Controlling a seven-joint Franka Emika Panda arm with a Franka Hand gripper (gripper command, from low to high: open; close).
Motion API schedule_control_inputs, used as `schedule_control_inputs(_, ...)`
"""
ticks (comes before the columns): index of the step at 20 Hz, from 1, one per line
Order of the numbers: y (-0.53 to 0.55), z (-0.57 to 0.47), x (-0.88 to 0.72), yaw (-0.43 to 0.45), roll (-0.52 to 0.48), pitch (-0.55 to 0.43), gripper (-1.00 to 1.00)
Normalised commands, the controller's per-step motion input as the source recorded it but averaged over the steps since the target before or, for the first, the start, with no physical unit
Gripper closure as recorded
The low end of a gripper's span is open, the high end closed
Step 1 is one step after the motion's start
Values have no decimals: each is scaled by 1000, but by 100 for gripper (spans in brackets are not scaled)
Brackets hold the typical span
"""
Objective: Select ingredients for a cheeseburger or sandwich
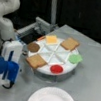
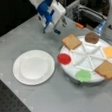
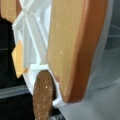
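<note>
**Lining up on the near bread square**

My claw hangs just beside the white divided tray, off its rim on a front view's left, above the grey desk. It carries nothing, but I cannot tell whether the jaws stand apart or together. In a front view the claw sits up-left of the tray.

Nothing has been moved yet, as I judge it: the white paper plate is bare. All the ingredients lie around the tray's rim: the near bread square, the far bread square, the yellow cheese square and the dark patty. The red disc and green leaf piece are not wanted.

In the wrist view the near bread square fills the picture, with the patty beside it. To do this well, I should centre over that square and come down level. The piece is thin and flat, so I must catch its edges without nudging the patty or snagging the dividers.
</note>
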Motion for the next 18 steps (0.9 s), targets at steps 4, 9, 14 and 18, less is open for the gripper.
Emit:
schedule_control_inputs(4,-252,-67,286,185,418,-38,-100)
schedule_control_inputs(9,-149,-3,294,165,428,-66,-100)
schedule_control_inputs(14,-48,-160,283,141,398,-83,-100)
schedule_control_inputs(18,-35,-270,241,94,369,-106,-100)
